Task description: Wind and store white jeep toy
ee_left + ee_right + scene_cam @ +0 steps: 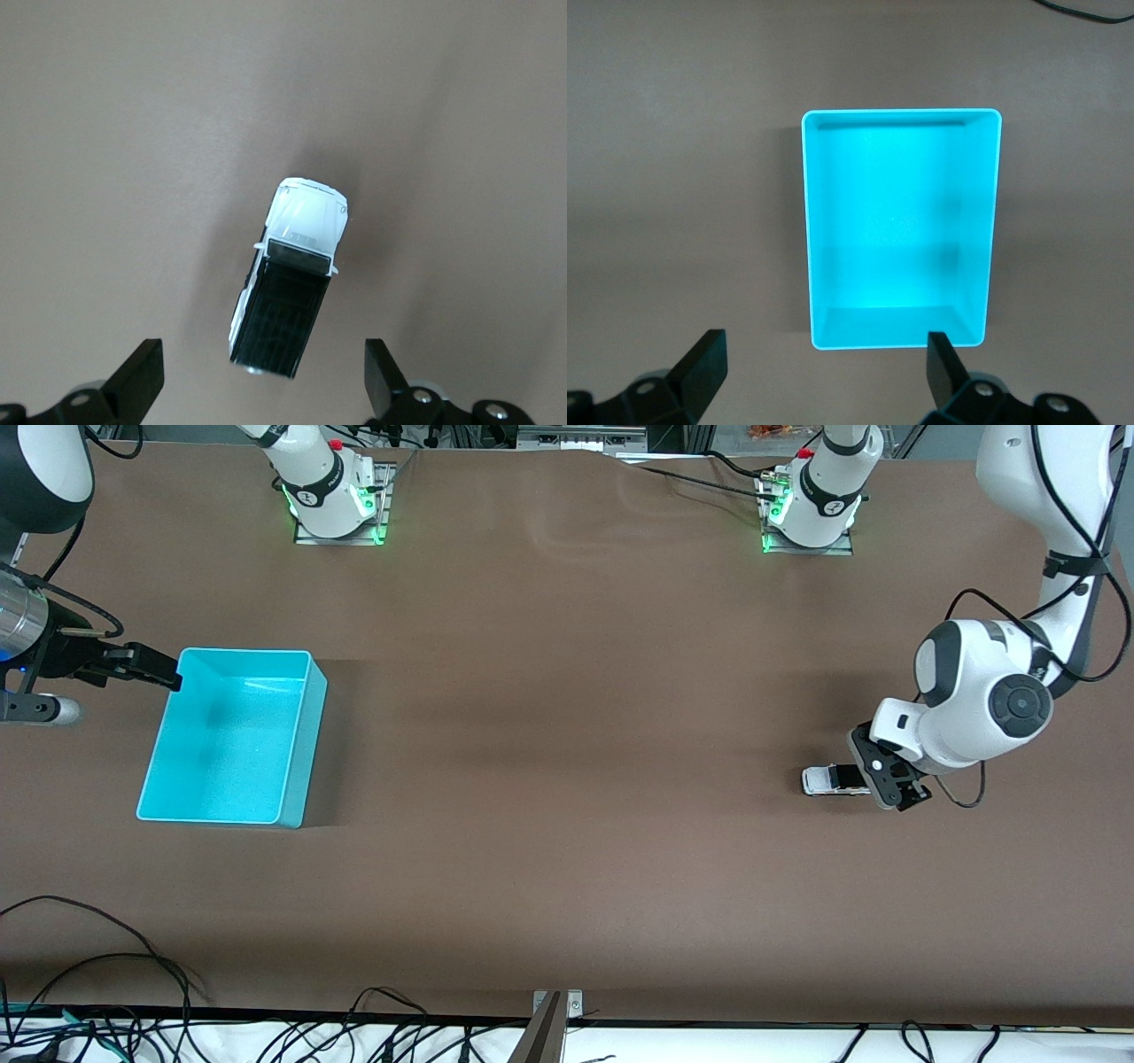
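Note:
The white jeep toy (828, 780), tiny with a black roof, stands on the brown table toward the left arm's end. In the left wrist view it (288, 283) lies lengthwise between the spread fingers, its black rear end closest to them. My left gripper (877, 779) (264, 376) is open, low over the toy's rear and not touching it. The cyan bin (310, 744) is empty and stands toward the right arm's end. My right gripper (164, 673) (822, 363) is open and empty, high above the table near the bin; the bin (899, 230) fills only the middle of its wrist view.
Both arm bases (332, 496) (811, 509) stand at the table edge farthest from the front camera. Loose black cables (106, 974) and a metal bracket (551, 1023) lie along the edge nearest the camera. Bare brown table spans between toy and bin.

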Tool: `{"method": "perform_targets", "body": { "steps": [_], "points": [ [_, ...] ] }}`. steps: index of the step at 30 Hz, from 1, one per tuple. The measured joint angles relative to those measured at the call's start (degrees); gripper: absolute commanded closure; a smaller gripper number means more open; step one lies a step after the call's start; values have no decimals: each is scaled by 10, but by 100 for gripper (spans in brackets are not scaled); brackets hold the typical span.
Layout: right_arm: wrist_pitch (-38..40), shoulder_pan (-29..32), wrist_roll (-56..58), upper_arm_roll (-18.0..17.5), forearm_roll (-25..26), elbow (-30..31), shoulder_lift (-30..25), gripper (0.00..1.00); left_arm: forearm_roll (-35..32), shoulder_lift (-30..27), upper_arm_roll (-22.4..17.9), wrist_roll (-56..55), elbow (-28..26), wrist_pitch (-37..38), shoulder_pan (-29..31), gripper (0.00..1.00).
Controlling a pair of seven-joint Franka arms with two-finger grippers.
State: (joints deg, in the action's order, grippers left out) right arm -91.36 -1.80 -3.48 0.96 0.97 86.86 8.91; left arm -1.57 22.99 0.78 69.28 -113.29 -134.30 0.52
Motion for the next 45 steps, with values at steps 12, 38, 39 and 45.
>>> {"method": "perform_targets", "body": {
  "steps": [12,38,39,45],
  "points": [
    [0,-1,0,0,-1,0,0,0,0,20,0,64,-45,-102,1,0],
    [0,-1,0,0,-2,0,-1,0,-1,49,2,128,-44,-121,-2,99],
    [0,-1,0,0,-2,0,-1,0,-1,49,3,135,-44,-121,-3,99],
    [0,-1,0,0,-2,0,-1,0,-1,50,5,150,-43,-121,-6,100]
  ]
}}
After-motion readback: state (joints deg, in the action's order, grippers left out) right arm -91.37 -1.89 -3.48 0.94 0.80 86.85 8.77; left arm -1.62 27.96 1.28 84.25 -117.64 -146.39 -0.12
